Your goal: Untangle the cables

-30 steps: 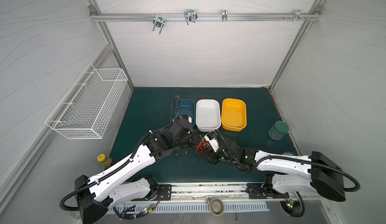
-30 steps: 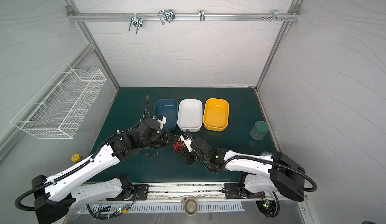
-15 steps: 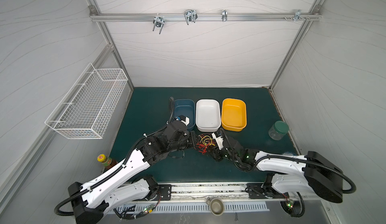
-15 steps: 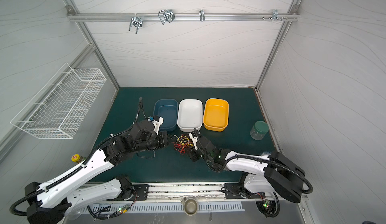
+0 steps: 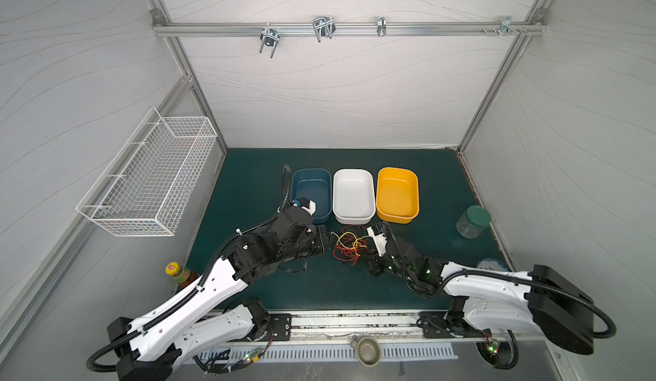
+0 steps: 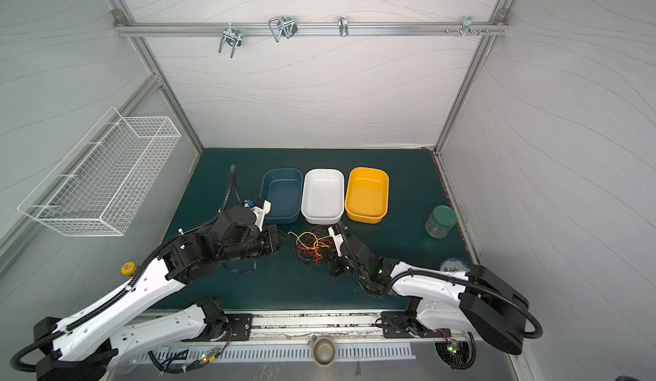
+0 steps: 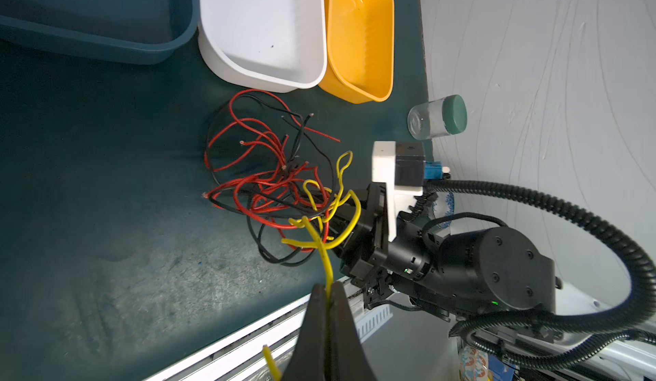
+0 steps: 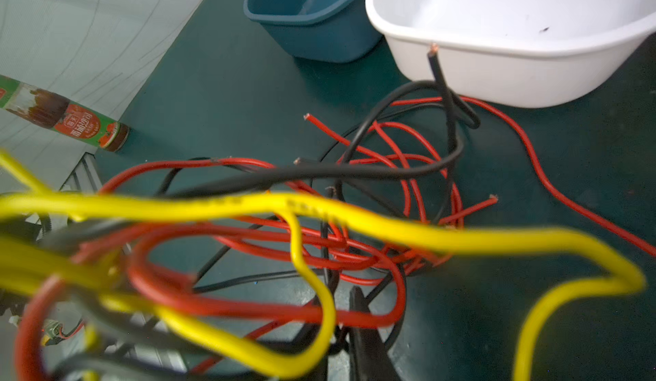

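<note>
So the cables (image 5: 349,248) are sitting in one messy red, black and yellow knot on the green bench (image 5: 248,191). They're just in front of the white bin (image 5: 354,198), right between the two arms. A red loop is reaching almost to that bin's wall.

The left tool (image 7: 328,292) is clenching a yellow cable (image 7: 326,255). In the left wrist view its two fingers are pressing flat together with the strand pinched between them. From there the strand is leading into the yellow loops draped over the pile.

The right tool (image 7: 339,212) is poking into the opposite side of the tangle, with red and black strands crossing over it. In the right wrist view its fingers (image 8: 365,347) are looking close together. The wires are hiding the tips though, so I honestly can't tell if it's gripping anything.

A blue bin (image 5: 310,191) and an orange bin (image 5: 397,194) are flanking the white one. A green-lidded jar (image 5: 474,221) is standing well off to the right, and a sauce bottle (image 5: 179,272) is sitting by the bench's left edge.
</note>
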Available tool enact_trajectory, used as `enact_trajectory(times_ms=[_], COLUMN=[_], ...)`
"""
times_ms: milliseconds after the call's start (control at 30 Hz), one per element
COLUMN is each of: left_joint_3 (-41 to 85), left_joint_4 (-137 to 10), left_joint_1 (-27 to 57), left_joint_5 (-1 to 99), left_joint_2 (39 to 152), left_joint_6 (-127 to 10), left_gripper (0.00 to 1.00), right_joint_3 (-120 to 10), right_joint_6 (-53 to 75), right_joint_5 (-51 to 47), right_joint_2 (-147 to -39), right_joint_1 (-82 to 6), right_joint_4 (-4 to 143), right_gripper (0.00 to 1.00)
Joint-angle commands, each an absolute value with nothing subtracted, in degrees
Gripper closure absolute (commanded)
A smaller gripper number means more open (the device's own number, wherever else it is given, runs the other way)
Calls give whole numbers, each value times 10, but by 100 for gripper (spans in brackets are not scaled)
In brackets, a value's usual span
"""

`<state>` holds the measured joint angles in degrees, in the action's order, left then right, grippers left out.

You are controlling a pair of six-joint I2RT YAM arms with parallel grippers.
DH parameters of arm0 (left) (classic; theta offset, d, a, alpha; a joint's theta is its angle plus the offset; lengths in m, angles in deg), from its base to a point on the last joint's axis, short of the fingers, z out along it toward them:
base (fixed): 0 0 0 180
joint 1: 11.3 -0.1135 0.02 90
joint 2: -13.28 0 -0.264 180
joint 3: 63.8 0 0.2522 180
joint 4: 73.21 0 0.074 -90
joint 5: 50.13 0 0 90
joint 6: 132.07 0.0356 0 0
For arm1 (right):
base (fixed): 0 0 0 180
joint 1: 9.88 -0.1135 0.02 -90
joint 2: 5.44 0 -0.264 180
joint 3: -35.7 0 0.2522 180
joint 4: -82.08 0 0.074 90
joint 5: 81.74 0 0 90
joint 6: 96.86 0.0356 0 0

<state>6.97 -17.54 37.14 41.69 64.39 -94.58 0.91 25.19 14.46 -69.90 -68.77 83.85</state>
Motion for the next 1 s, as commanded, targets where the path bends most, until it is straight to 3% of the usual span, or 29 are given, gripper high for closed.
enact_trajectory(times_ms=[0, 167, 767, 800, 867, 967], left_joint_3=[114, 154, 210, 210, 204, 191], left_joint_4=[-133, -60, 48, 51, 43, 26], left_joint_1=[373, 373, 372, 373, 372, 373], left_joint_5=[368, 329, 263, 259, 273, 297], left_joint_2=[632, 648, 678, 679, 679, 685], left_joint_6=[-919, -881, -759, -756, -748, -744], left_gripper=[100, 100, 100, 100, 100, 100], right_joint_3=[32, 47, 11, 4, -10, -32], right_joint_6=[264, 278, 296, 291, 280, 273], right_joint_5=[169, 155, 127, 118, 92, 61], right_joint_2=[-659, -615, -567, -569, -571, -569], right_joint_1=[-670, -629, -569, -568, -568, -568], right_joint_4=[808, 767, 616, 609, 602, 593], right_gripper=[90, 100, 100, 95, 72, 57])
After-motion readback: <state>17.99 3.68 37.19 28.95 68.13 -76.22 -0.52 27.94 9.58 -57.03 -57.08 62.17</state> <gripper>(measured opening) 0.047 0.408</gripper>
